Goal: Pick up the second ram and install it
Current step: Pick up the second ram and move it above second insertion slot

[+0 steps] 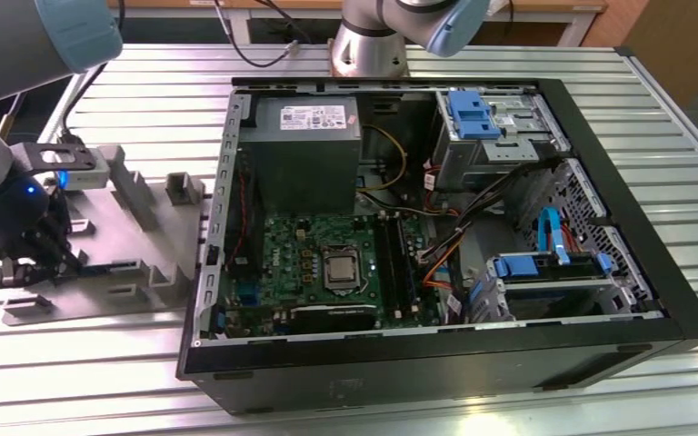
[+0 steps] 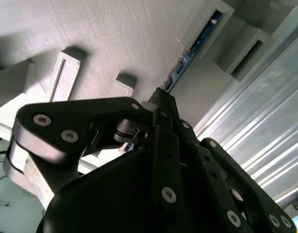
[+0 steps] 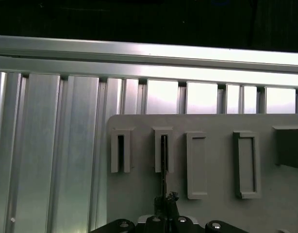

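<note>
**Second wrist view: gripper pinching the ram's near end, board running straight away**

Nearest the camera, the black gripper (image 2: pixel 162 99) has its fingers drawn together, and they look pressed onto the near end of the ram (image 2: pixel 190 51). From that point the thin blue-green board runs directly away from the fingertips. Its long axis is in line with the gripper, and its far end sits in a slotted grey block (image 2: pixel 214 29) of the holder (image 2: pixel 115 39).

The first wrist view agrees. The ram (image 3: pixel 163 155) appears edge-on as a thin dark line. It leads from the gripper (image 3: pixel 166 200) into the second narrow block, standing on its edge and not lying flat. I judge it to be gripped but not yet lifted clear of the holder.

Farther off, in the exterior view, the gripper (image 1: pixel 28 268) hangs over the holder (image 1: pixel 131 263) on the ribbed table (image 1: pixel 640 136). This is at about 9 o'clock from the open case (image 1: pixel 446 363), at the exterior view's left. The motherboard (image 1: pixel 313 245) lies inside the case, with its long black slots (image 1: pixel 398 263) near the board's 3 o'clock edge. The slots are well apart from the gripper, off toward 3 o'clock, with the case wall between them.
</note>
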